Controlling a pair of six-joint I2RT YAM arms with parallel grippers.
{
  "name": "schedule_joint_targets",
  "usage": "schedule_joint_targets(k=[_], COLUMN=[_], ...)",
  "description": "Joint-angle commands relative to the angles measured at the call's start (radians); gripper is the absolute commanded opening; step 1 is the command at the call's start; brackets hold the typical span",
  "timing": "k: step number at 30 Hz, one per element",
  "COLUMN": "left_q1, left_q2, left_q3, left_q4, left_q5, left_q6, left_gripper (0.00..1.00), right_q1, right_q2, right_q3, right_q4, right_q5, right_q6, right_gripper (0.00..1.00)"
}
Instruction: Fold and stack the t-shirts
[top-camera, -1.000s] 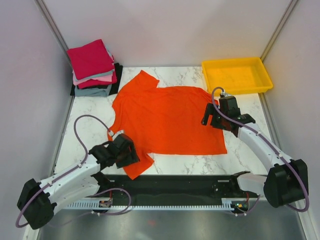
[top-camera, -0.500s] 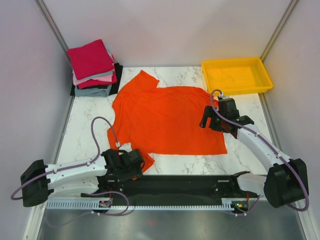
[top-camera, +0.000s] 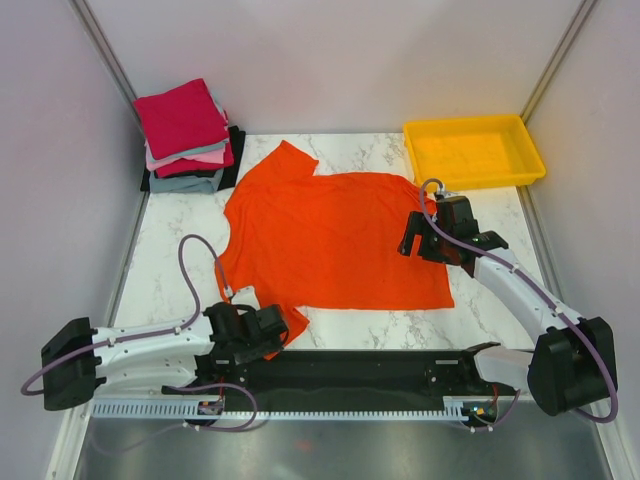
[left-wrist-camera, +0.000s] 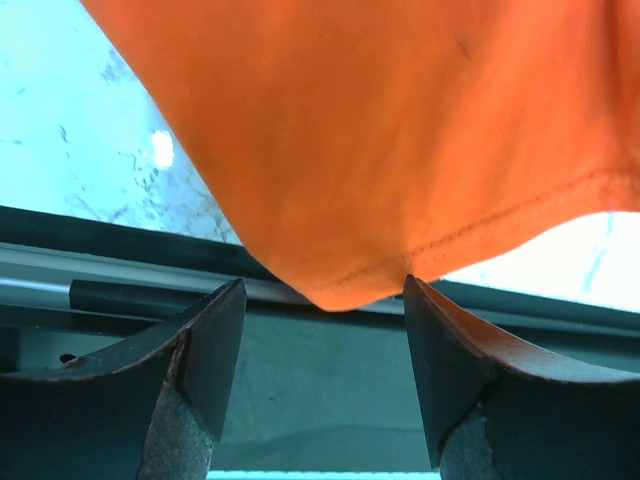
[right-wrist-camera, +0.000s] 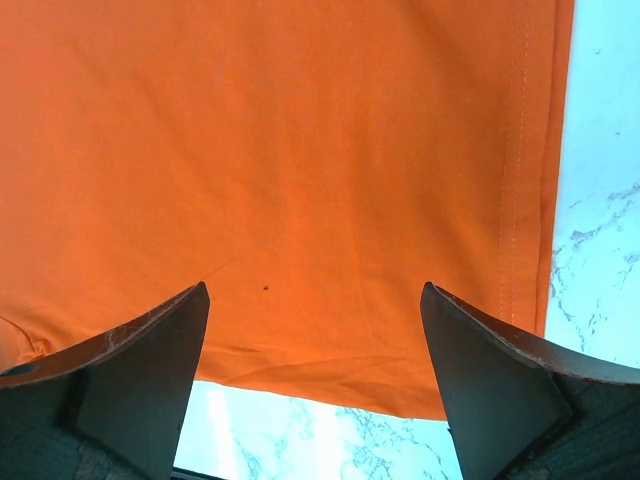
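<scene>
At the near edge of the table, left gripper open around the orange-red t-shirt sleeve tip, not clamped, right gripper spread wide over the hem, shirt lying flat mid-table

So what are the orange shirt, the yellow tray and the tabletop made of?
Orange shirt: soft matte cloth, judging by its stitched hems and wrinkles. Yellow tray: probably moulded plastic, smooth, slight sheen. Tabletop: white with grey veins, marble or marble-look laminate.
</scene>
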Motion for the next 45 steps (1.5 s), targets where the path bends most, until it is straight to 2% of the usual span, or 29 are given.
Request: schedule_joint_targets(k=[1, 4, 7, 14, 15, 16, 19, 20, 26, 33, 37, 40, 41, 44, 45], left_q1=[-0.006, -0.006, -0.006, -0.006, -0.005, -0.005, -0.005, -0.003, -0.002, 0.026, 0.076, 0.099, 0.101, 0.11, 0.113], left_q2=[0.023, 0.055, 0.07, 0.04, 0.032, 0.026, -0.008, -0.018, -0.098, -0.144, -0.161, -0.186, -0.198, -0.213, -0.219], left_q3=[0.003, 0.017, 0.026, 0.011, 0.014, 0.017, 0.028, 0.034, 0.029, 0.031, 0.029, 0.014, 0.008, -0.011, -0.014], left_q4=[0.025, 0.029, 0.032, 0.094, 0.097, 0.098, 0.094, 0.094, 0.086, 0.1, 0.12, 0.141, 0.152, 0.167, 0.175], left_q5=[-0.078, -0.088, -0.116, -0.203, -0.202, -0.202, -0.206, -0.208, -0.214, -0.214, -0.168, -0.147, -0.144, -0.128, -0.121], left_q6=[-0.079, -0.078, -0.078, -0.058, -0.049, -0.041, -0.015, -0.01, 0.027, 0.128, 0.235, 0.266, 0.269, 0.271, 0.272], left_gripper=[0.71, 0.7, 0.65, 0.36, 0.3, 0.19, 0.04, 0.02, 0.02, 0.02, 0.02, 0.02, 0.02, 0.02, 0.02], right_q1=[0.001, 0.002, 0.001, 0.001, 0.001, 0.002, 0.002, 0.002, 0.001, -0.109, -0.163, -0.165, -0.163, -0.163, -0.165], right_q2=[-0.019, -0.04, -0.048, -0.042, -0.053, -0.059, -0.087, -0.099, -0.301, -0.235, -0.306, -0.358, -0.372, -0.378, -0.377], right_q3=[-0.008, -0.025, -0.035, -0.043, -0.048, -0.054, -0.098, -0.109, -0.259, -0.311, -0.354, -0.379, -0.387, -0.416, -0.425], right_q4=[0.032, 0.032, 0.034, 0.031, 0.029, 0.029, 0.026, 0.02, -0.023, -0.044, -0.083, -0.115, -0.12, -0.12, -0.108], right_q5=[0.007, 0.026, 0.033, 0.032, 0.033, 0.033, 0.042, 0.074, 0.254, 0.193, 0.222, 0.236, 0.23, 0.217, 0.22], right_q6=[0.01, 0.023, 0.028, 0.036, 0.043, 0.054, 0.091, 0.103, 0.276, 0.301, 0.344, 0.365, 0.372, 0.393, 0.401], right_gripper=[0.95, 0.96, 0.96, 0.96, 0.96, 0.96, 0.95, 0.95, 0.97, 0.98, 0.95, 0.88, 0.83, 0.76, 0.71])
